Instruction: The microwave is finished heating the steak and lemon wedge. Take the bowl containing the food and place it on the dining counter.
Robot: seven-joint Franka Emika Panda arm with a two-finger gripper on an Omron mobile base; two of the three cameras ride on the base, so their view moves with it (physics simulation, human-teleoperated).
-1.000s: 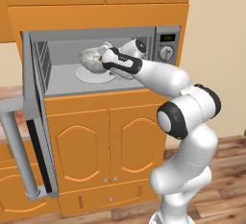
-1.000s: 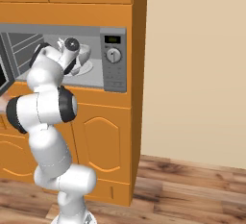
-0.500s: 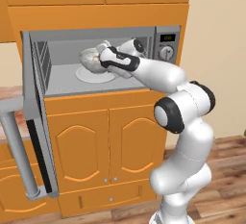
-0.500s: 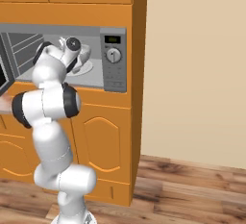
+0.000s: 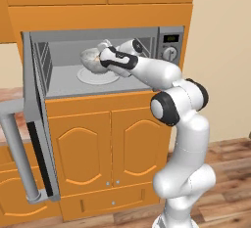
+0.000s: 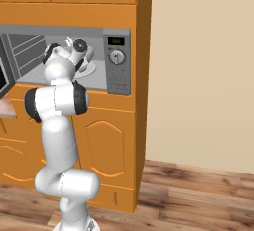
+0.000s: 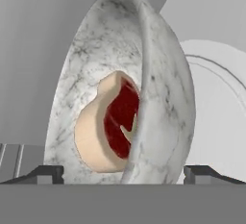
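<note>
Orange wooden cabinets (image 5: pixel 98 153) are seen across the left base view, with two upper cabinet doors along the top edge and two arched doors in the lower half. The microwave (image 5: pixel 169 51) is built in between them, in the upper half of the frame; its door (image 5: pixel 37 124) is swung fully open at the left edge, with the long grey bar handle (image 5: pixel 17 158) hanging in the lower left. The control panel with display and round dial (image 6: pixel 117 56) is seen left of centre in the right base view, beside a plain cream wall filling the right half and a wooden floor (image 6: pixel 198 195) along the bottom. The white arm rises from the lower right of the left base view and is stretched into the microwave cavity in the upper middle. The flat white round plate (image 5: pixel 98 77) lies on the cavity floor, and the bowl (image 5: pixel 91 58) still rests tilted at the plate, not yet lifted. The gripper (image 5: pixel 104 58) is seen at the bowl's right side; in the hand view the bowl's rim (image 7: pixel 158 88) runs between the two finger tips at the bottom corners, but the jaws are still wide open, not yet pinching the bowl's wall. Inside the bowl, left of centre in the hand view, the steak (image 7: pixel 117 122) is seen, red with a pale fatty edge.
</note>
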